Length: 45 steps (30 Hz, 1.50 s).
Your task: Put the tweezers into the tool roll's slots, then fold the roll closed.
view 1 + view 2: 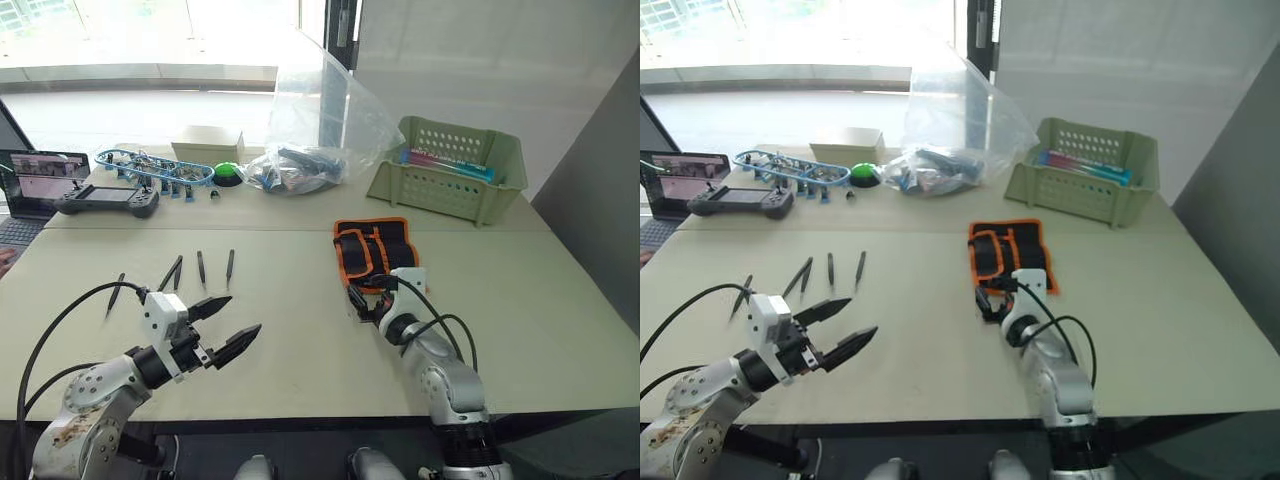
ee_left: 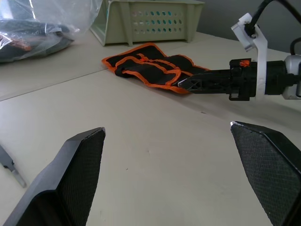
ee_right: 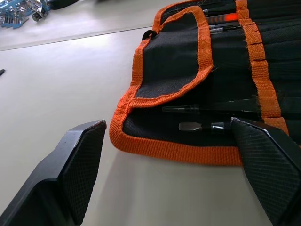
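Nearest to me, my left pincer point(image 1: 225, 325) hovers over the worktop point(image 1: 300, 350) at about 7 o'clock, its two black fingers spread wide and holding nothing. My right pincer point(image 1: 358, 303) sits at about 5 o'clock, fingers parted and empty, its tips right at the near edge of the tool roll point(image 1: 372, 247); whether they touch the fabric I cannot tell. The roll lies partly open just right of centre, black with orange edging, one flap folded over; in the right wrist view its slots point(image 3: 263, 66) run across the inner face, with tool tips showing under the flap. The tweezers point(image 1: 201, 267) lie loose on the bare worktop at 10 o'clock, just beyond the left pincer and well apart from the roll: I count five slim dark pieces in a loose row, none in a slot. Farther back, at 11 o'clock, a handheld controller point(image 1: 105, 201); at 12 o'clock, a clear plastic bag point(image 1: 320, 130); at 1 o'clock, a green perforated basket point(image 1: 450, 170).
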Each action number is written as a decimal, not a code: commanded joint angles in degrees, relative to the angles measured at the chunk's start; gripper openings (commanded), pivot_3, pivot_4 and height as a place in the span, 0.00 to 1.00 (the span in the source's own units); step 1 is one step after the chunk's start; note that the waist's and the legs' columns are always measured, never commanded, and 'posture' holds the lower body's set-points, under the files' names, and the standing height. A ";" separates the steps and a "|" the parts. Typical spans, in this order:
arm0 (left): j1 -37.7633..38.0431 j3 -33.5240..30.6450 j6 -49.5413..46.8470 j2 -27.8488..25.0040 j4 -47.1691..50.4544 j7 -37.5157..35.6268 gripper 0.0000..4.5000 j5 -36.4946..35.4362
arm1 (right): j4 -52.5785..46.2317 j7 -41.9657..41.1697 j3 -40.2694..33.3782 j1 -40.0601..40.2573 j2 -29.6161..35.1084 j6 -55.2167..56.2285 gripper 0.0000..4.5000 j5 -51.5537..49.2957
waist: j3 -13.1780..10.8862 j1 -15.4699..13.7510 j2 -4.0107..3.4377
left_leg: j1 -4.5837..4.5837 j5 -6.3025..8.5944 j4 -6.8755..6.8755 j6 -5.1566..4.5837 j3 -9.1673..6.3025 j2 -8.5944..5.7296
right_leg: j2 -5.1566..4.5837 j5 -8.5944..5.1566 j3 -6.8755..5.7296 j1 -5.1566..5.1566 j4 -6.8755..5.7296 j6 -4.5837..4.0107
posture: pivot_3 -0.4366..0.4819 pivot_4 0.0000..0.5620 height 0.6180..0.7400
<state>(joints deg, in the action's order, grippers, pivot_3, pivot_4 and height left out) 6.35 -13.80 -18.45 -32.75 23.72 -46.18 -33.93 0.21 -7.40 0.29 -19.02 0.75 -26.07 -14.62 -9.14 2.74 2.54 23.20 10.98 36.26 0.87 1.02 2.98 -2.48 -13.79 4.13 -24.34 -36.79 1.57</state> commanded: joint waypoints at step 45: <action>-2.63 0.56 -2.33 -1.04 2.33 0.88 1.00 -1.65 | -9.51 -20.14 9.92 6.26 13.11 12.25 0.01 5.27 | -0.02 -0.24 -0.03 | 0.08 0.00 -0.04 0.00 -0.09 -0.04 | -0.01 -0.16 -0.02 0.00 0.08 0.18 | 0.48 0.27 1.00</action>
<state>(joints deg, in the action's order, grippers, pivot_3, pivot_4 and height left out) 4.36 -12.43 -20.63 -33.33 25.15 -44.62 -34.18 -5.18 -24.91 9.80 -12.90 13.01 -16.45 -9.08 -9.16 2.51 2.51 23.28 10.99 36.23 0.87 0.94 2.94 -2.48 -13.95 4.13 -24.34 -36.71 1.75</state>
